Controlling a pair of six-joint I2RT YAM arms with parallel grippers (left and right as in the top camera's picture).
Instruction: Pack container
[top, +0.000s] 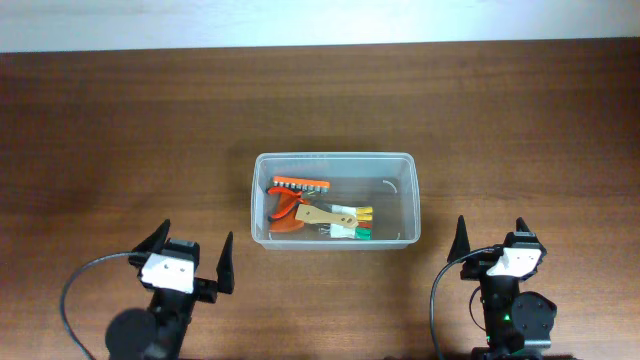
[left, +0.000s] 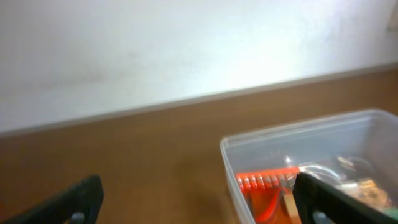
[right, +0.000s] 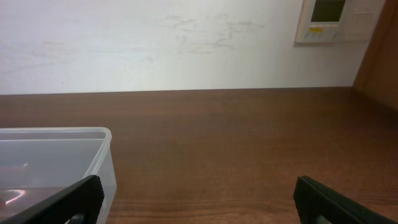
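Note:
The clear plastic container (top: 405, 170) stands at the table's middle. Inside lie an orange bit holder (top: 300, 185), orange-handled pliers (top: 287, 212) and a wooden-handled tool with yellow and green parts (top: 340, 222). My left gripper (top: 193, 258) is open and empty, near the front edge, left of the container. My right gripper (top: 492, 238) is open and empty, front right of it. In the left wrist view the container (left: 261, 146) shows at the right with the orange bit holder (left: 267, 180) inside. In the right wrist view the container's corner (right: 102, 155) shows at the left.
The brown wooden table (top: 120, 130) stretches around the container. A white wall (right: 155, 43) rises behind the table's far edge, with a wall panel (right: 329, 18) at the upper right.

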